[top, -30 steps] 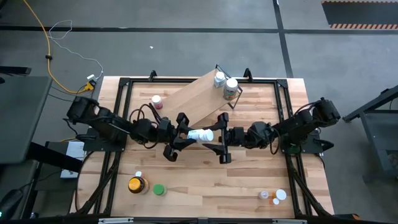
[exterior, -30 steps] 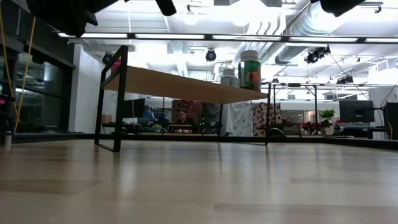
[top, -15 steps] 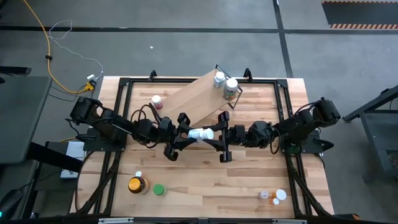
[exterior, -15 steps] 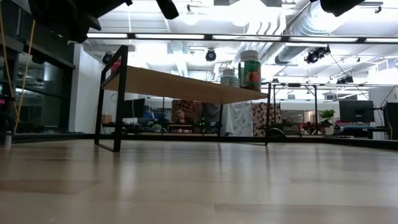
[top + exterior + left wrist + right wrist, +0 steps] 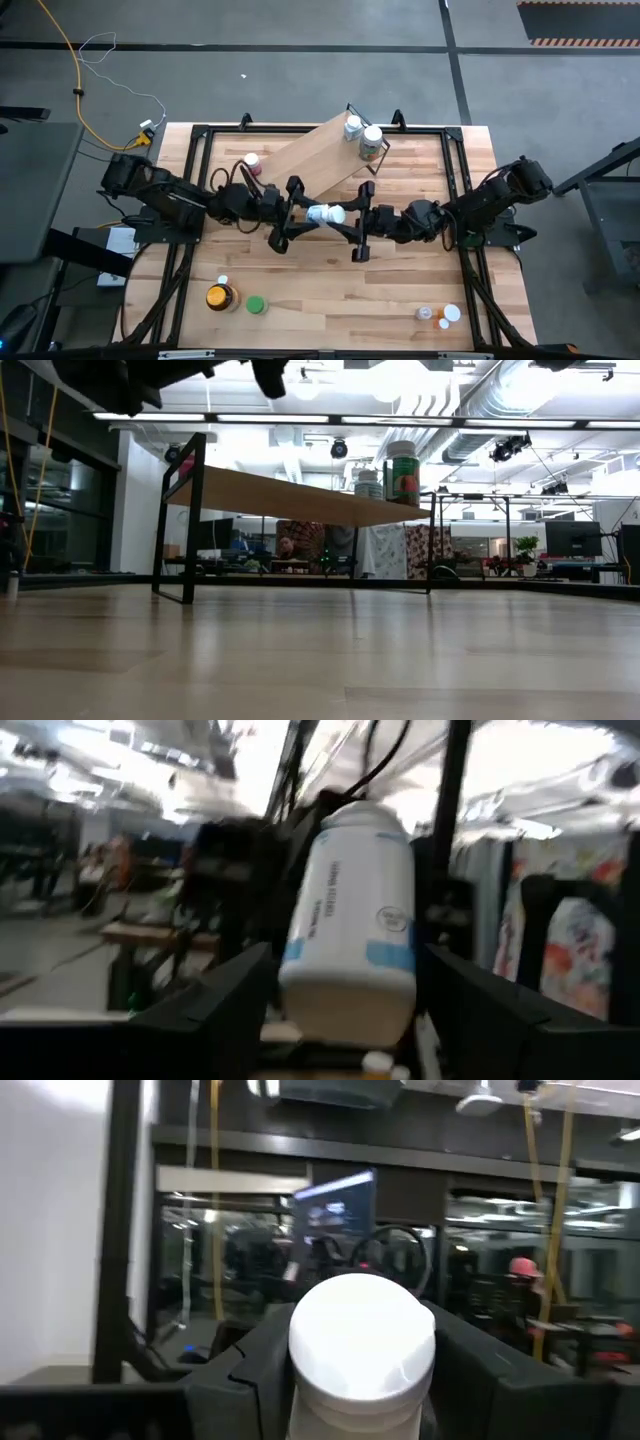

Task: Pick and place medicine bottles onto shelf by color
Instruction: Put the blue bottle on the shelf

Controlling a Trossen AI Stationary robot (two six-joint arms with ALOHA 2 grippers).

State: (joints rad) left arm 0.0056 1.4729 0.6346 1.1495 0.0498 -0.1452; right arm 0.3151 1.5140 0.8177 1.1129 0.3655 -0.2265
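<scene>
A white bottle (image 5: 325, 214) with a blue-banded label is held level in the air above the table's middle, between my two grippers. My left gripper (image 5: 300, 214) is opening at its bottom end, which faces the left wrist view (image 5: 347, 920). My right gripper (image 5: 350, 216) is shut on its cap end, and the cap (image 5: 362, 1342) faces the right wrist view. The light-wood shelf (image 5: 320, 158) stands aslant at the far middle. Two bottles (image 5: 362, 133) stand on its far right end. My left gripper is letting go of the bottle's bottom end (image 5: 345, 1005), its two fingers opening, one on each side of the body. The fingers come level from the table's left and lie along the bottle. The bottle is clear of the table, bottom toward this gripper. My right gripper pinches the bottle just behind its white cap (image 5: 300, 1400), one finger on each side. The fingers come level from the table's right and lie along the bottle. The bottle is clear of the table, cap toward this gripper.
A white-capped pink bottle (image 5: 251, 161) stands on the shelf's left end. An amber jar (image 5: 219, 297), a small white-capped bottle (image 5: 222, 281) and a green one (image 5: 256, 305) stand near left. Small white and orange bottles (image 5: 440, 316) stand near right. Black frame rails (image 5: 190, 180) border the table.
Both arms have shifted slightly, the bottle staying level between the grippers. In the low view the arms' parts at the picture's top have risen somewhat.
</scene>
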